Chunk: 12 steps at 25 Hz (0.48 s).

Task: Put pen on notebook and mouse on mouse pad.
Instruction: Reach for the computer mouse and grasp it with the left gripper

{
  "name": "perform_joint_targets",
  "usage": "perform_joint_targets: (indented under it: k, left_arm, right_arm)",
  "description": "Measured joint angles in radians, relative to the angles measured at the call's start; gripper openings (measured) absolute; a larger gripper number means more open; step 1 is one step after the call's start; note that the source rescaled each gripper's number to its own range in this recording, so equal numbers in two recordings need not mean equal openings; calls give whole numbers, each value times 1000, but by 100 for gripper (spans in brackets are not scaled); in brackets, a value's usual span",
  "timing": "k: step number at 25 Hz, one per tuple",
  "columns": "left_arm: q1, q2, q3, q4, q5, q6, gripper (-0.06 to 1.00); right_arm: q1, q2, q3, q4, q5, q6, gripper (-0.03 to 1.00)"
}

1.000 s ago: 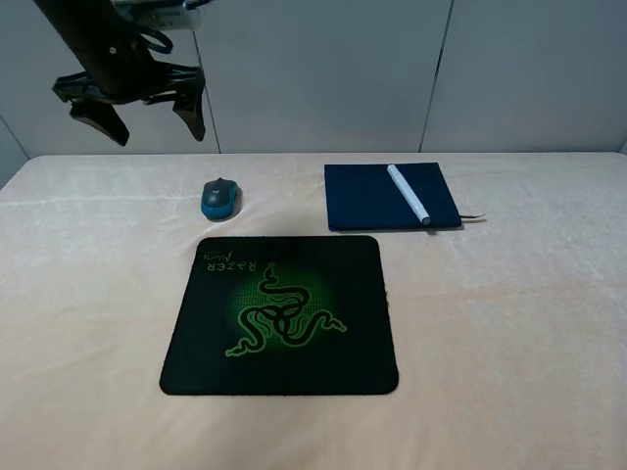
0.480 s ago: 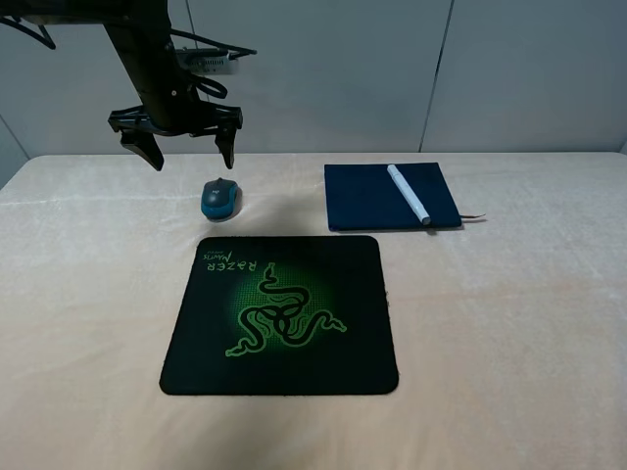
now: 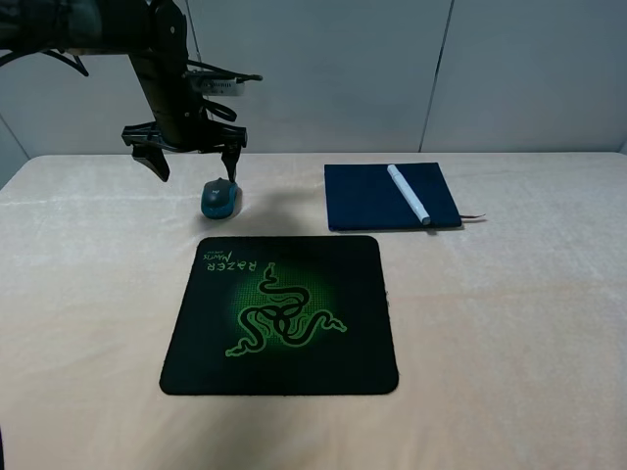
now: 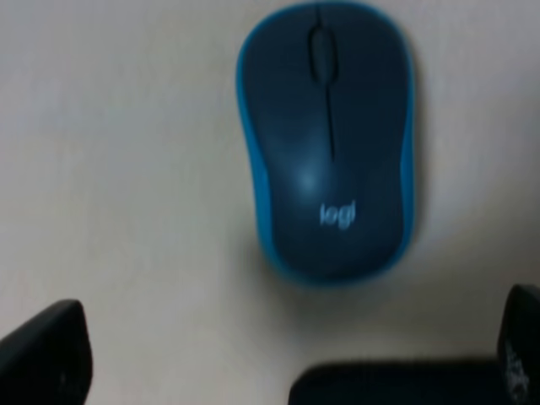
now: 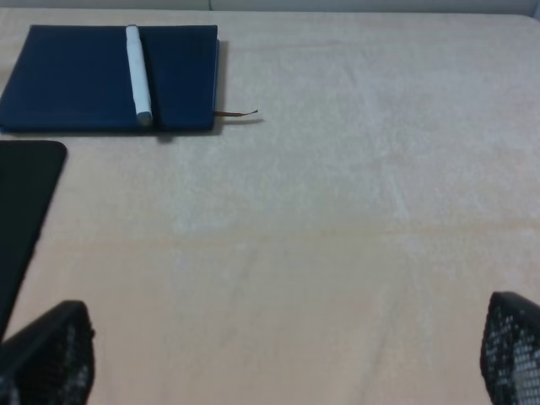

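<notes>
The teal-blue mouse [image 3: 219,199] [image 4: 327,143] rests on the cloth just beyond the far edge of the black Razer mouse pad [image 3: 281,313] [image 5: 25,194]. My left gripper [image 3: 196,172] [image 4: 283,359] hangs open just above it, a little to its left, with one finger close over the mouse's far side. The white pen [image 3: 409,194] [image 5: 137,72] lies across the navy notebook [image 3: 377,201] [image 5: 76,80] at the back right. My right gripper [image 5: 278,354] is open and empty, high over bare cloth; the exterior view does not show it.
A cream cloth [image 3: 509,323] covers the table. The notebook's ribbon bookmark [image 5: 236,113] sticks out of its right side. Grey wall panels stand behind the table's far edge.
My left arm has come down and swung right, from high at the back left to just over the mouse. Mouse, pen, notebook and pad have not moved.
</notes>
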Motion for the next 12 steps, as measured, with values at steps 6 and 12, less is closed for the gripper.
perform_joint_targets:
  k: [6,12]
  left_arm:
    - [0,54,-41,8,-14,-13,92]
    - [1,95,-49,11,-43,-17,92]
  right_arm:
    - [0,0,0,0,0,0,100]
    - [0,0,0,0,0,0,100]
